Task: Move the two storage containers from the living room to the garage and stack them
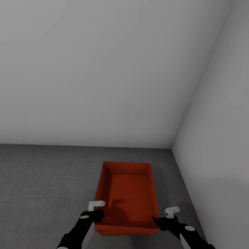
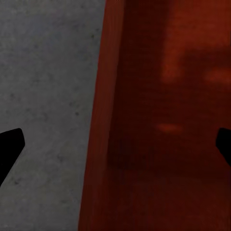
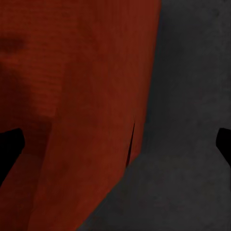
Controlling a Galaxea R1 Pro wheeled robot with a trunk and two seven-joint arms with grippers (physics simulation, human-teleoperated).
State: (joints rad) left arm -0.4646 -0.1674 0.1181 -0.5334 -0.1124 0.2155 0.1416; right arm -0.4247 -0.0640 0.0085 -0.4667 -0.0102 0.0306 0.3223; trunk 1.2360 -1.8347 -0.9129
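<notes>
The left gripper (image 1: 94, 218) is positioned at the left side wall of the storage container (image 1: 128, 193), at the corner nearest the robot; the right gripper (image 1: 158, 221) is positioned at the opposite side wall, at the matching near corner. In the left wrist view, the two black fingertips (image 2: 10, 147) stand wide apart, one over the floor (image 2: 43, 96) outside the box and one over the red interior, so the thin container wall (image 2: 103, 120) runs between them with clear gaps on both sides; the jaws are spread and not pressed on the wall. In the right wrist view the arrangement is mirrored: one fingertip (image 3: 9, 144) lies over the red interior, the other over the dark concrete, and the container wall (image 3: 144, 86) passes between them without contact. A dark slit shows low on the outer face of that wall, and in the head view a seam runs along the near face of the box; whether this is a second container nested beneath the first cannot be determined. The container lies between both grippers and extends forward of them toward the room corner, resting on the grey speckled floor. Pale grey walls (image 1: 103, 69) rise beyond the container's far end and close beside the right gripper.
</notes>
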